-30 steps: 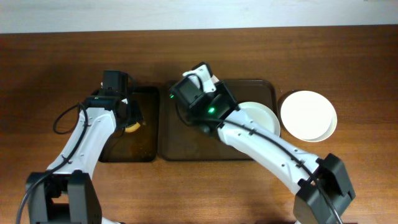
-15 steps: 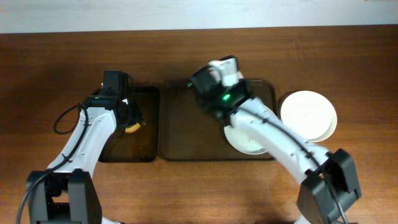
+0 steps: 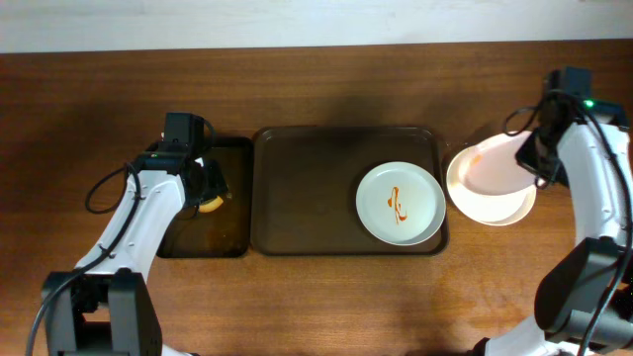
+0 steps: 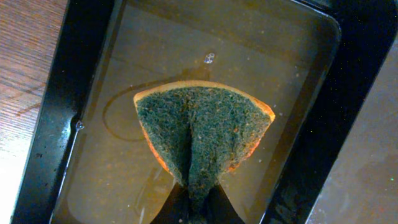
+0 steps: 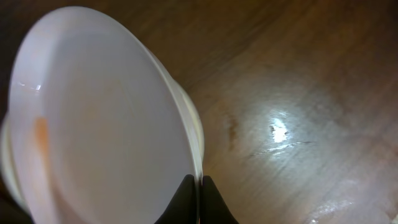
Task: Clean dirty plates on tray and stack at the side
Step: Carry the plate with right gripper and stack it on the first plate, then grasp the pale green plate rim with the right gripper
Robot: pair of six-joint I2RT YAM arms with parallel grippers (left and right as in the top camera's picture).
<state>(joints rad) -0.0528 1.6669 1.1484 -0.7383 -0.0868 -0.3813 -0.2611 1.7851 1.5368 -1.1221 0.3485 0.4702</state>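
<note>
A white plate with an orange smear point(image 3: 400, 203) lies on the right part of the big dark tray point(image 3: 302, 188). My right gripper point(image 3: 535, 161) is shut on the rim of a white plate point(image 3: 495, 166), held tilted just over the white stack point(image 3: 499, 206) on the table right of the tray. In the right wrist view the fingertips point(image 5: 199, 188) pinch that plate's point(image 5: 93, 118) edge, with a stacked plate's rim point(image 5: 194, 127) behind. My left gripper point(image 3: 205, 188) is shut on a green-and-orange sponge point(image 4: 202, 134) over the small tray point(image 4: 93, 186); its jaws point(image 4: 198, 208) squeeze the sponge's corner.
The small dark tray point(image 3: 229, 232) stands left of the big tray and holds a film of brownish water. Wooden table point(image 3: 396, 297) lies all round. A pale wall edge runs along the back. The right arm's cable loops near the table's right edge.
My right arm has swung from over the big tray to the far right, carrying a plate over the stack. The smeared plate now lies uncovered. The left arm has not moved.
</note>
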